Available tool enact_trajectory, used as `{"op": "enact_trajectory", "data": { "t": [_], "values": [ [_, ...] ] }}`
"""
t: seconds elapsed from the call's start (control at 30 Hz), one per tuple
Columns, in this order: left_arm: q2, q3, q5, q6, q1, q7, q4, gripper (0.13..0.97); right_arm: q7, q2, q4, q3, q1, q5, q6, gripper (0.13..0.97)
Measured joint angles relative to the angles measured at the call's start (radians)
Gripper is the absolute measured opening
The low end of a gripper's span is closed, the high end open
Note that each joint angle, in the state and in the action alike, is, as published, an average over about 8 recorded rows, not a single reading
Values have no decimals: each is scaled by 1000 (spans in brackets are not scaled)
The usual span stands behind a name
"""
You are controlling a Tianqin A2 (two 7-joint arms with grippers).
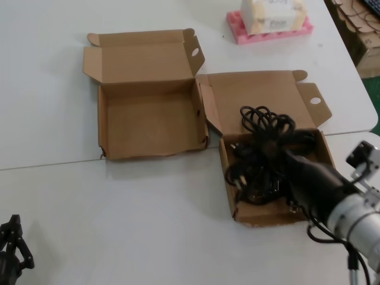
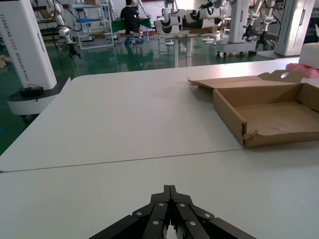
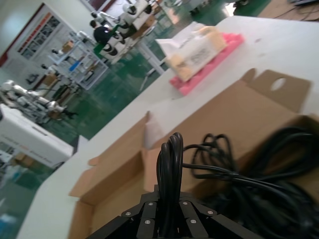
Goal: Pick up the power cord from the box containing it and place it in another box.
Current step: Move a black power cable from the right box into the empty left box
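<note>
My right gripper is over the squarish brown box at the right and is shut on the power cord, a narrow bundle of black strands that rises straight up between its jaws. A bigger tangle of loose black cable loops fills that box around the gripper and also shows in the right wrist view. The wider box with the wavy front edge lies open and empty to the left, touching the squarish one; it also shows in the left wrist view. My left gripper is parked shut at the table's near left.
A pink foam block with a wrapped packet lies behind the boxes. Stacked cardboard stands past the table's right edge. Both box lids lie open towards the back. A seam crosses the white table.
</note>
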Motion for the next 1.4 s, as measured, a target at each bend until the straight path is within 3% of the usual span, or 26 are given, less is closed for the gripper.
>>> {"op": "enact_trajectory", "data": {
  "t": [0.17, 0.3, 0.63, 0.93, 1.17, 1.4],
  "values": [
    [0, 0, 0, 0, 0, 0, 0, 163, 0, -37, -38, -53, 90, 30, -29, 181],
    [0, 0, 0, 0, 0, 0, 0, 163, 0, -126, -131, -92, 189, 36, -56, 181],
    [0, 0, 0, 0, 0, 0, 0, 163, 0, -440, -558, -180, 459, 55, -60, 181],
    [0, 0, 0, 0, 0, 0, 0, 163, 0, -635, -960, -286, 674, 103, -156, 181],
    [0, 0, 0, 0, 0, 0, 0, 163, 0, -720, -1210, -342, 775, 109, -286, 192],
    [0, 0, 0, 0, 0, 0, 0, 163, 0, -740, -1295, -356, 799, 110, -344, 225]
  ]
}}
